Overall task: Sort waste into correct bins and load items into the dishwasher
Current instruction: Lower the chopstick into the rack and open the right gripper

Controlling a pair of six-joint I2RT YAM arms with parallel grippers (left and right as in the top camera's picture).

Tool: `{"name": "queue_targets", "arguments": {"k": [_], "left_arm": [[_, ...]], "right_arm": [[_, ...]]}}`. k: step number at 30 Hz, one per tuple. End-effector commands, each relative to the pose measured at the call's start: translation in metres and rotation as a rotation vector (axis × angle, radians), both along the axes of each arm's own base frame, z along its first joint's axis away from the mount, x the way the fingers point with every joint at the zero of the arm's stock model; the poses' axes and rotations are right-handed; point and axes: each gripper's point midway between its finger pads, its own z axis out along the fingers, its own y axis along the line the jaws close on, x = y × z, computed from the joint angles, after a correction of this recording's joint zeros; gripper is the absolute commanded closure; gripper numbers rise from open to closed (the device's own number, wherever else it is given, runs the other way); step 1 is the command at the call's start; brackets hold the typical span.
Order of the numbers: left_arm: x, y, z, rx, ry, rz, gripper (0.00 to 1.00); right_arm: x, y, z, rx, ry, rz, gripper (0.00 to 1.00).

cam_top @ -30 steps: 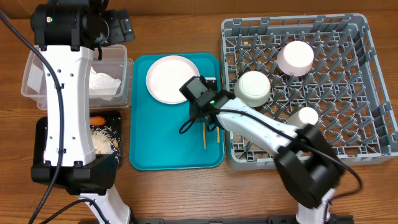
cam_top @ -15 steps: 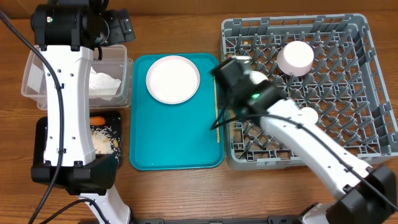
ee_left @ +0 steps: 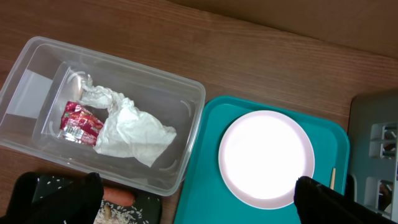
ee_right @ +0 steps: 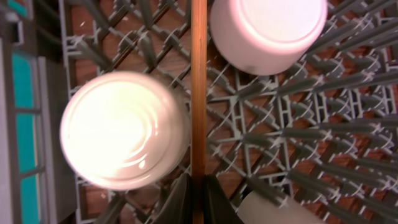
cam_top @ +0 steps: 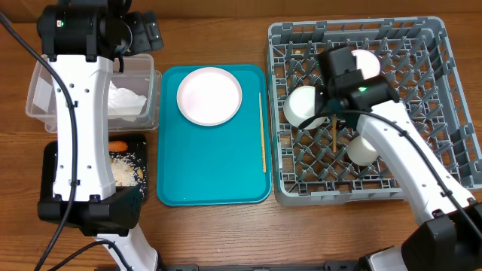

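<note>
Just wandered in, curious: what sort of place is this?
Likely a robotics test bench staged as a dish-clearing station, not a real kitchen: a grey dish rack holding bowls on a wooden table, a teal tray with a plate, and a clear tub of napkins.

Stretching the white-shelled, black-jointed left arm (cam_top: 75, 113) straight away from the near edge, wrist at the far left corner. Holding its black two-finger left gripper (ee_left: 198, 190) spread wide, one dark fingertip at each lower corner of the wrist view. Reaching the matching white and black right arm (cam_top: 399, 150) diagonally from the near right towards the middle, wrist turned downward. Pinching a thin wooden chopstick (ee_right: 198, 93) between the closed fingers of the black right gripper (ee_right: 199, 198), stick running lengthwise out past the tips.
</note>
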Motion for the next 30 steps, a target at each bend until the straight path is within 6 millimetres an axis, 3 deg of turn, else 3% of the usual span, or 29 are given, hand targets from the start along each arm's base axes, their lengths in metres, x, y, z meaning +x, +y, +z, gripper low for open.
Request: {"name": "queue_targets", "arguments": {"k": [1, 10, 19, 20, 21, 22, 25, 28, 30], "left_arm": [[-0.002, 0.002, 0.010, -0.004, -0.030, 0.020, 0.00], [-0.002, 0.002, 0.010, -0.004, -0.030, 0.020, 0.00], [-0.002, 0.002, 0.010, -0.004, -0.030, 0.020, 0.00], [-0.002, 0.002, 0.010, -0.004, -0.030, 0.020, 0.00], [-0.002, 0.002, 0.010, -0.004, -0.030, 0.020, 0.00], [-0.002, 0.002, 0.010, -0.004, -0.030, 0.020, 0.00], [-0.002, 0.002, 0.010, -0.004, -0.030, 0.020, 0.00], [-0.002, 0.002, 0.010, -0.004, -0.030, 0.020, 0.00], [-0.002, 0.002, 0.010, -0.004, -0.030, 0.020, 0.00]], "right_arm": [[0.007, -0.015, -0.003, -0.009, -0.005, -0.009, 0.96], [0.018, -0.008, -0.018, 0.017, 0.026, 0.096, 0.96], [0.027, -0.006, -0.058, -0.004, 0.102, 0.109, 0.94], [0.028, -0.006, -0.059, -0.003, 0.101, 0.108, 0.90], [0.030, -0.005, -0.060, -0.002, 0.097, 0.108, 0.80], [0.031, -0.005, -0.060, -0.002, 0.093, 0.108, 0.64], [0.034, -0.005, -0.058, -0.003, 0.076, 0.107, 0.40], [0.038, -0.005, -0.049, -0.005, 0.060, 0.103, 0.39], [0.039, -0.002, -0.033, 0.012, 0.050, 0.106, 0.39]]}}
